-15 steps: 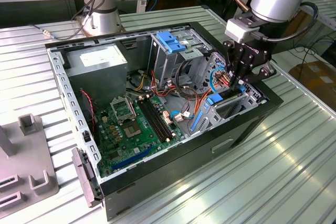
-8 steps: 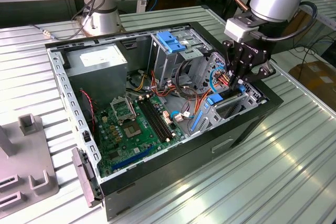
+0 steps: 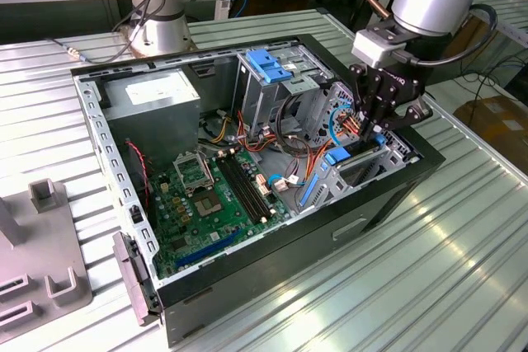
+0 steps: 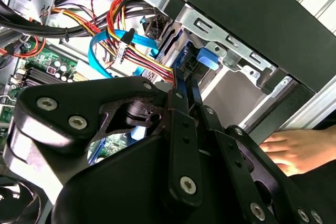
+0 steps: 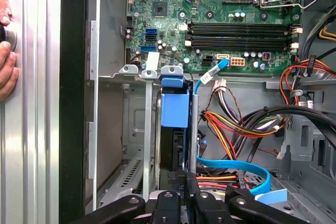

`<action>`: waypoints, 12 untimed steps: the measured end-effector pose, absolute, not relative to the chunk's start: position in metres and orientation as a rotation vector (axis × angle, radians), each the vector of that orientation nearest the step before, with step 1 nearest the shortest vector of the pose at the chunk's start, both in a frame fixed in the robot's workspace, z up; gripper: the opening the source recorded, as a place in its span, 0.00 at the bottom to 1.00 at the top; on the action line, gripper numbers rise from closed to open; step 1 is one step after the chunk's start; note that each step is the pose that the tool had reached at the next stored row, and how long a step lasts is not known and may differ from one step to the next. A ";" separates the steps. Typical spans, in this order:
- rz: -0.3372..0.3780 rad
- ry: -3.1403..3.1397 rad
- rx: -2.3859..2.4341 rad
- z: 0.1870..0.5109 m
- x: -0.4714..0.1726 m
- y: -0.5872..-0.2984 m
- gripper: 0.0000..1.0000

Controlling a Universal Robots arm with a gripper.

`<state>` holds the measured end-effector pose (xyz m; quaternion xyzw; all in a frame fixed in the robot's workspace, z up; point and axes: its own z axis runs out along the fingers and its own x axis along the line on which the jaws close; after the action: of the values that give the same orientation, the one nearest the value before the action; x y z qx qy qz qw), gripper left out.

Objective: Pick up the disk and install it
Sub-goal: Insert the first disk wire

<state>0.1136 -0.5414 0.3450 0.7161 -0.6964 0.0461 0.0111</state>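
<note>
Fingers [image 5: 181,195] clamp the disk [image 5: 175,109] upright inside its bay [image 5: 134,129].

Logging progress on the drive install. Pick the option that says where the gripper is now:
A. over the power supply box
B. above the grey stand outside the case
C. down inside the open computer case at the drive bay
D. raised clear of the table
C: in the exterior view the gripper reaches into the open computer case, at the drive bay by the blue rails.
</note>
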 end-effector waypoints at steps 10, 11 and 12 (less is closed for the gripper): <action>0.136 -2.177 2.238 0.341 0.114 -0.541 0.16; 0.135 -2.177 2.238 0.340 0.114 -0.541 0.16; 0.135 -2.177 2.238 0.340 0.114 -0.541 0.16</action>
<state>0.1135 -0.5414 0.3397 0.7161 -0.6966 0.0431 0.0081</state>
